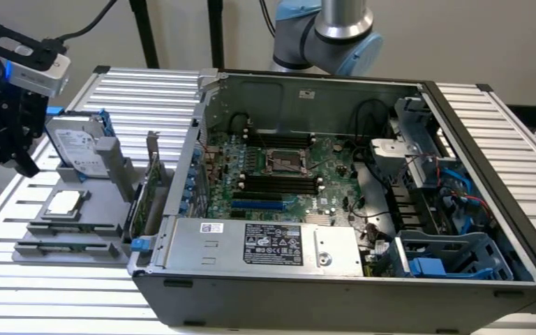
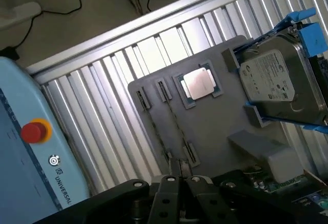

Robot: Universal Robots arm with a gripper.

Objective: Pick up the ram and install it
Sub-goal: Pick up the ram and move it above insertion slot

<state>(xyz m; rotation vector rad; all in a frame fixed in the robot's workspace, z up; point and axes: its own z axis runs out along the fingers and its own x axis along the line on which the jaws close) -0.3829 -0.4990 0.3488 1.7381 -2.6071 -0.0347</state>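
Hovering item: gripper [image 1: 23, 166] [image 2: 179, 171], black, fingers [image 2: 168, 183] closed flat against each other with nothing seen between them. It hangs above the gray tray [image 1: 108, 213] [image 2: 215, 124] at the exterior view's left, clear of the tray's surface.

Task item: ram [image 1: 72, 227] [image 2: 177, 121], a thin green stick lying in end holders on the tray, on the part nearest the gripper in the wrist view, not touched. A second ram stick [image 1: 63, 248] [image 2: 156, 128] lies parallel just beside it in its own holders.

Same tray, further out:
- processor chip [image 1: 66, 202] [image 2: 201, 83], square and silver, seated flat in a recess beside the sticks.
- hard drive [image 1: 77, 143] [image 2: 282, 83], in a blue-edged carrier, propped at a tilt.
- expansion card [image 1: 149, 188], green, standing upright at the tray's edge next to the case.

Surroundings:
- computer case [image 1: 343, 300], side panel off, at the exterior view's right of the tray, with motherboard [image 1: 287, 174] and power supply [image 1: 259, 244] exposed.
- slatted metal table [image 1: 137, 91] [image 2: 102, 106], bearing tray and case.
- arm [image 1: 333, 31], behind the case.
- light-blue pendant [image 2: 31, 172] with a red button, beside the table.
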